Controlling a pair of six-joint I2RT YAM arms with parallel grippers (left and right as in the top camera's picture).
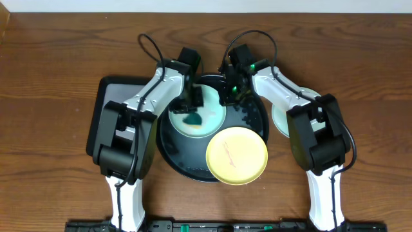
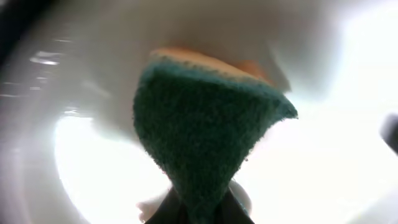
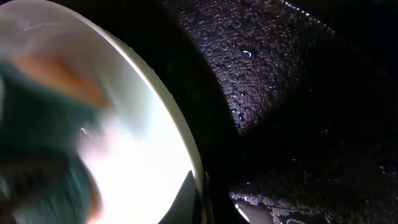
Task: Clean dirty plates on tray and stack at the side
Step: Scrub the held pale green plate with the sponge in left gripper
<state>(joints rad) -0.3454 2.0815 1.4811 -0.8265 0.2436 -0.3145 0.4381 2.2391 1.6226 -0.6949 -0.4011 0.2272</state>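
Observation:
A pale mint plate (image 1: 209, 118) lies in the back of the round black tray (image 1: 180, 154). My left gripper (image 1: 193, 104) is shut on a green sponge (image 1: 192, 119) and presses it on this plate; in the left wrist view the sponge (image 2: 199, 149) fills the middle over the bright plate (image 2: 74, 155), jaws (image 2: 199, 211) at the bottom. My right gripper (image 1: 226, 96) is shut on the plate's right rim (image 3: 186, 143), one finger on each side (image 3: 214, 205). A pale yellow plate (image 1: 236, 156) with thin orange smears rests on the tray's front right rim. Another mint plate (image 1: 281, 119) lies on the table, right of the tray.
A flat grey rectangular tray (image 1: 109, 96) with a black edge lies left of the round tray, partly under my left arm. The wet black tray floor (image 3: 298, 93) shows in the right wrist view. Brown wooden table all round.

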